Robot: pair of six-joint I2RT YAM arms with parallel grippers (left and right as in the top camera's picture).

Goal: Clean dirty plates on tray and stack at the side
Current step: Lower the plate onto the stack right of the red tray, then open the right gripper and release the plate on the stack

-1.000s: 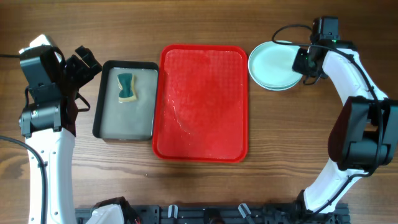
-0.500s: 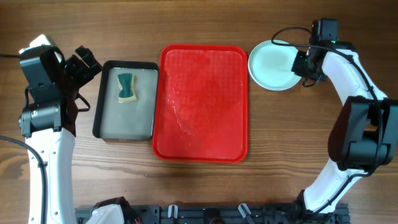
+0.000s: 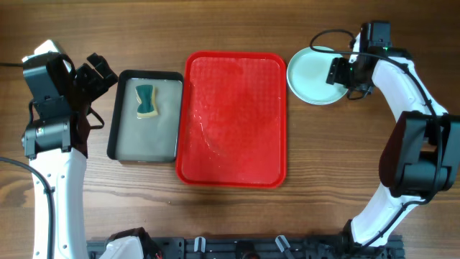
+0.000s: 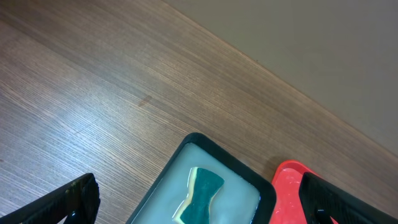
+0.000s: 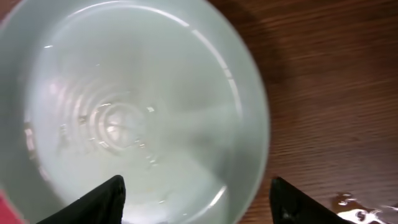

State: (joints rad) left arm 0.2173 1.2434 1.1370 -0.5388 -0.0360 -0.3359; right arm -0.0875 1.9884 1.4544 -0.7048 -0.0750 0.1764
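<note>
**Wood-grain table, plate parked just off the red tray**

Wooden table [image 3: 359, 158] all round. The pale mint plate [image 3: 313, 75] sits flat on it, just right of the red tray [image 3: 233, 122], by the tray's far right corner and not touching it. Up close it's glossy and wet-looking. I can't tell if more plates lie under it.

The right gripper [image 3: 336, 72] is over the plate's rim on the side away from the red tray. Its fingers [image 5: 102, 200] are spread wide with nothing pinched.

Just left of the red tray is a black tray [image 3: 113, 119] with a grey inside and a green-and-yellow sponge [image 3: 146, 101] in it. Further left, the left gripper [image 3: 100, 70] is fully spread and holding nothing.
</note>
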